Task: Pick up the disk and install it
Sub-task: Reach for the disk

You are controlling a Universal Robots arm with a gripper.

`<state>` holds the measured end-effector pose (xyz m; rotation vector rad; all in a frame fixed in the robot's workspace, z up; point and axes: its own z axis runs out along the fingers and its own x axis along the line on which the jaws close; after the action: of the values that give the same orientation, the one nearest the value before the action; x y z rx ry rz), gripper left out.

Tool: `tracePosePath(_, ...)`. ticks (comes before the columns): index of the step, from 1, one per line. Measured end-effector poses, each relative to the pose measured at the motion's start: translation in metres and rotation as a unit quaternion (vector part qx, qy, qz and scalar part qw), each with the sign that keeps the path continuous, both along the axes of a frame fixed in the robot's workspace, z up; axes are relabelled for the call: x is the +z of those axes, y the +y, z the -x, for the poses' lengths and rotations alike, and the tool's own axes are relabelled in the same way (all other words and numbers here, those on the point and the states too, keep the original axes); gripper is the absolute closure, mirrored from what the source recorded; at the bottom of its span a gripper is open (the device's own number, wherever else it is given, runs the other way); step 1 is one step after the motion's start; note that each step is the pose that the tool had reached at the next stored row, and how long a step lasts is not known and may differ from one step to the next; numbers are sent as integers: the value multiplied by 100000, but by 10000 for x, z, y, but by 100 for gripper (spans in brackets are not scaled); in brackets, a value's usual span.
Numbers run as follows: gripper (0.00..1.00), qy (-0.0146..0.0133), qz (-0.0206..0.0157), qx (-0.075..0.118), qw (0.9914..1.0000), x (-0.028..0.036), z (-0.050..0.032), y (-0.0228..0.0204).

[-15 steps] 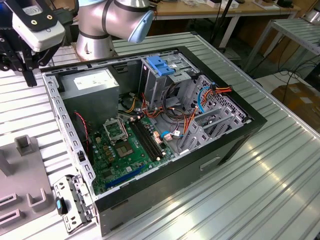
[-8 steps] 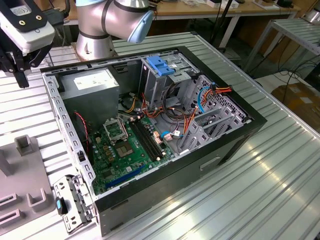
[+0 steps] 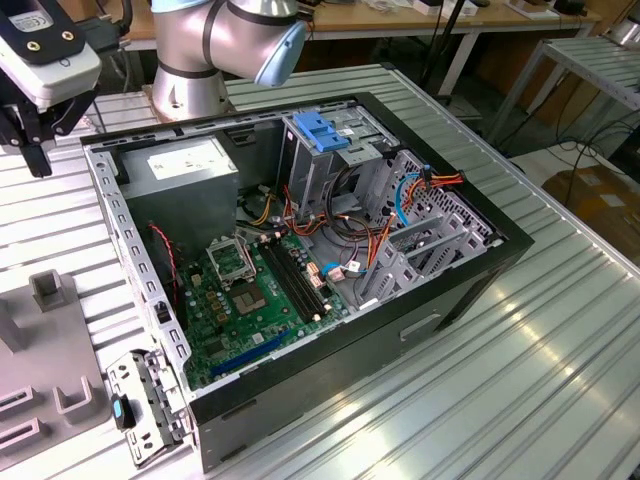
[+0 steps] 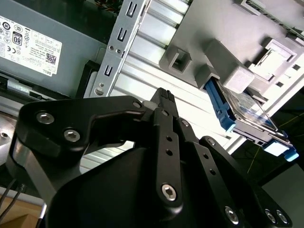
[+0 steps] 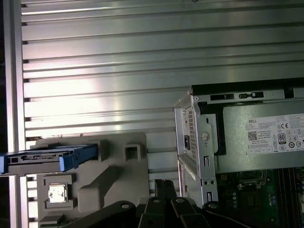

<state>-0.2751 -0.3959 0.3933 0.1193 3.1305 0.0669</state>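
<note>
**Exterior view.** You see an open computer case (image 3: 300, 375) lying on a ribbed metal surface (image 3: 520, 380). Inside the case are three things:
- a grey metal box with a white sticker (image 3: 190, 175)
- a metal cage with a blue latch (image 3: 322, 135)
- a green circuit board (image 3: 250, 300)

Your tool (image 3: 42, 135) hangs at the exterior view's left, above the surface and outside the corner of the case. A flat grey fixture (image 3: 50, 350) lies on the surface, also at the exterior view's left, just beside the case.

**Second wrist view.** The tool (image 4: 163, 95) shows as black linkages in the foreground, over the ribbed surface between the case frame and the fixture (image 4: 209, 28). It is fully shut. The disk (image 4: 249, 111) stands on edge in a slot of the fixture, with a blue rail (image 4: 219, 107) along its side. The tool is apart from the disk and has no hold on it. The box with the white sticker (image 4: 33, 42) is near the tool, on the side away from the fixture.

**First wrist view.** The disk (image 5: 38, 159) appears edge-on, silver-grey with blue ends, seated in the fixture (image 5: 109, 175). The tool (image 5: 161, 190) shows between the fixture and the case, clear of both. The stickered box (image 5: 256, 142) sits just inside the case corner.
</note>
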Motion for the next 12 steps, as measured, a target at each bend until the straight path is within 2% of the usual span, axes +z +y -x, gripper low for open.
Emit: tracePosePath(12,89,0,-1,-1,100000,0,95,0)
